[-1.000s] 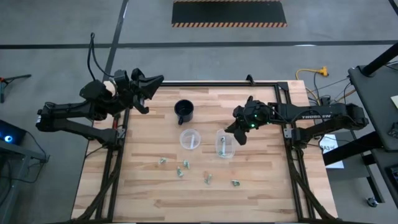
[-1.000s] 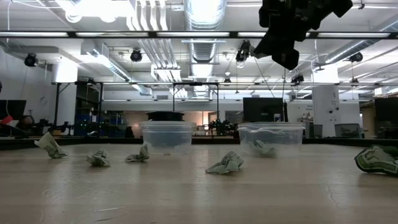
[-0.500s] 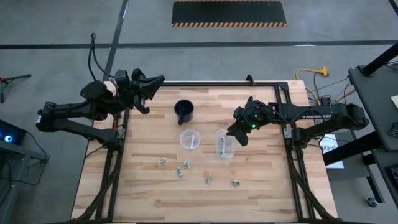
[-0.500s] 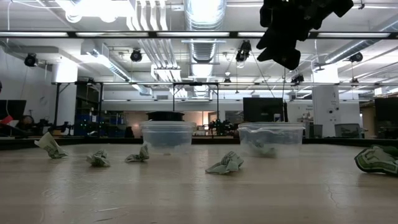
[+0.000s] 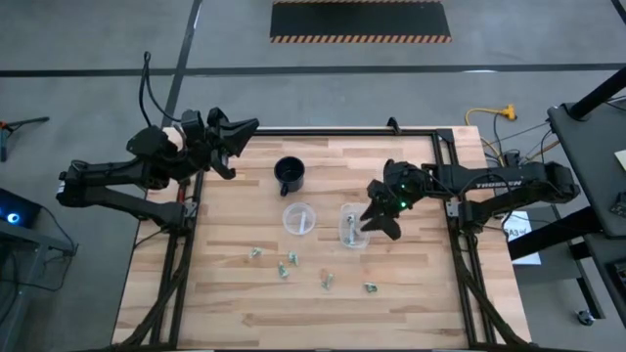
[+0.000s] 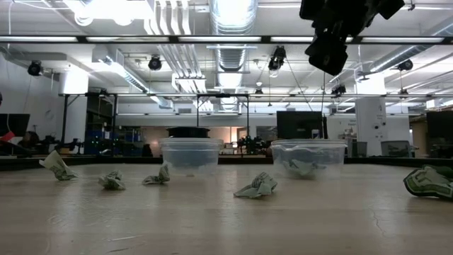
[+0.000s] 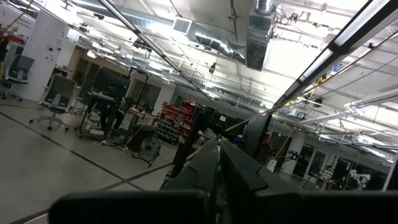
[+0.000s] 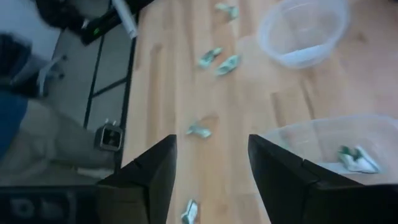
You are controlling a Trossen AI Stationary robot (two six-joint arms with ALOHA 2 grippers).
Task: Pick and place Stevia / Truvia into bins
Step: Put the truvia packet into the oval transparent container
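Observation:
Several small green-and-white packets lie crumpled on the wooden table (image 5: 284, 293), among them three (image 5: 254, 253) (image 5: 327, 281) (image 5: 371, 287) toward the near side. Two clear cups stand mid-table: the left cup (image 5: 299, 217) and the right cup (image 5: 352, 227), which has a packet (image 8: 354, 158) lying in it. My right gripper (image 5: 378, 221) (image 8: 211, 180) hovers open and empty over the right cup, high above the table in the low view (image 6: 329, 53). My left gripper (image 5: 235, 132) (image 7: 219, 168) waits shut at the far-left corner.
A black mug (image 5: 290, 174) stands beyond the left cup. In the low view the packets (image 6: 258, 185) (image 6: 428, 180) lie nearer than the cups (image 6: 191, 156) (image 6: 308, 157). Bare wood lies along the near edge and the right side.
My right gripper has drifted a little toward the near edge, over the right cup, and has turned slightly. The cups, the packets on the table and my left arm have stayed put.

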